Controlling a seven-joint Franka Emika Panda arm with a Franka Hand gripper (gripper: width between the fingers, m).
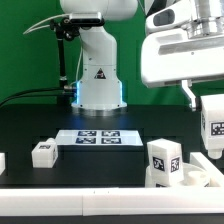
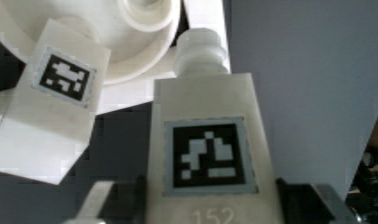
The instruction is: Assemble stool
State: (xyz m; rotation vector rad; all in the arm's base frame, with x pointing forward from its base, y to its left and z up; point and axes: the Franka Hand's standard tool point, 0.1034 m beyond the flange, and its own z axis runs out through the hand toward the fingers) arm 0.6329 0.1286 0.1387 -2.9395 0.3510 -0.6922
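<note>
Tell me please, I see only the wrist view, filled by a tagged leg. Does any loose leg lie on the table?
Observer: Yes. One loose leg lies on the table, at the exterior view's left of the marker board.
Operator: Where does the hand hang?
Observer: The hand grips the tagged leg over the seat, at the exterior view's right edge.
Operator: Anything more?
Observer: A white part is cut by the exterior view's left edge; I cannot identify it.

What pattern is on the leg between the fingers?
A black-and-white square tag on the white leg, clearest in the wrist view.
</note>
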